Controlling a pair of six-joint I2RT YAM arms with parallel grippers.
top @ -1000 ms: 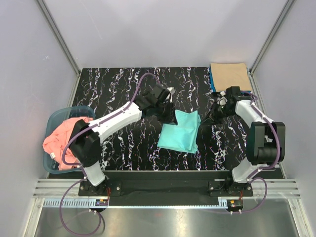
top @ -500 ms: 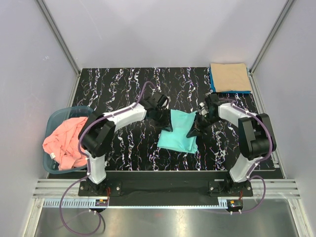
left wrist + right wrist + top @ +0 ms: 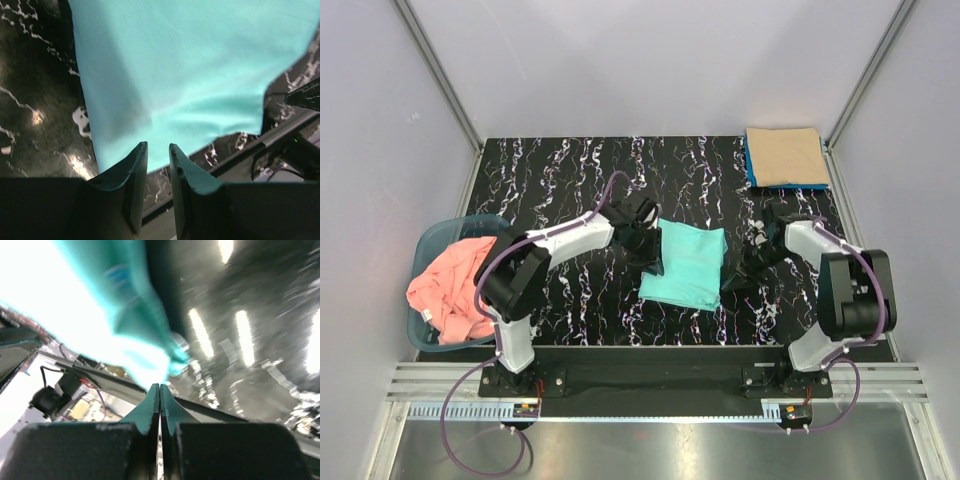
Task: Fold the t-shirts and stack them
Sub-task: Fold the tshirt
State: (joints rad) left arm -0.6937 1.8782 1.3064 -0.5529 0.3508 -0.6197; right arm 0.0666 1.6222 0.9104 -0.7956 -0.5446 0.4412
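Black white-veined tabletop point(image 3: 570, 170), pale walls point(image 3: 650, 60) (left gripper point(image 3: 157, 146) slightly ajar, right gripper point(image 3: 159, 386) closed)

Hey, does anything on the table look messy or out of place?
The salmon pink t-shirt lies crumpled in the basket at the left, spilling over its rim. The folded turquoise t-shirt mid-table sits slightly askew. The tan t-shirt at the far right looks neat.
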